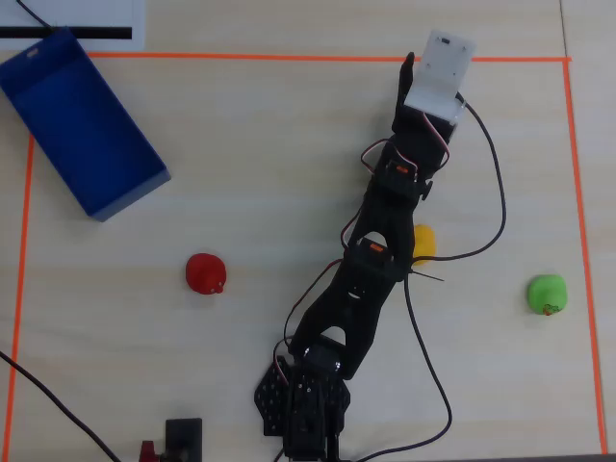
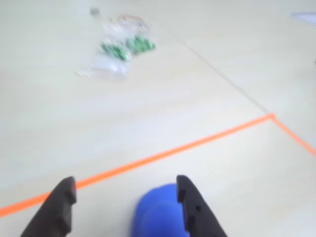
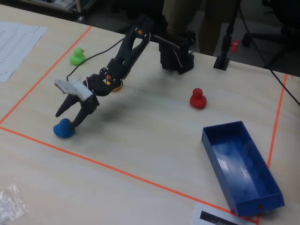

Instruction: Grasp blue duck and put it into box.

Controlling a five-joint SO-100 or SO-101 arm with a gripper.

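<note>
Fingers [image 2: 192, 207] of the tool [image 2: 123, 197] fill the bottom of the wrist view, spread wide, with the blue duck [image 2: 158, 215] low between them, close against the finger at 5 o'clock and apart from the one at 7 o'clock; whether that finger touches it I cannot tell. Just beyond the duck an orange tape line [image 2: 148, 160] crosses the pale worktop [image 2: 74, 118], and far off toward 11 o'clock lies a clear plastic bag [image 2: 118, 54] with green bits inside, blurred. In the fixed view the tool [image 3: 68, 117] hangs open over the blue duck [image 3: 63, 129], which sits on the worktop at 8 o'clock, just inside the taped line [image 3: 117, 169]. The box [image 3: 241, 166] lies well apart at 4 o'clock, open-topped, with nothing in it that I can make out. Farther back, a red duck [image 3: 198, 99] stands near 2 o'clock, a yellow duck [image 3: 114, 84] peeks from behind the arm [image 3: 124, 56], and a green duck [image 3: 77, 56] sits at 10 o'clock. From overhead the blue duck is hidden under the white wrist part [image 1: 438, 72] at 1 o'clock, the box [image 1: 82, 125] is at 10 o'clock, the red duck [image 1: 206, 273] at 8 o'clock, the green duck [image 1: 547, 293] at 4 o'clock.
</note>
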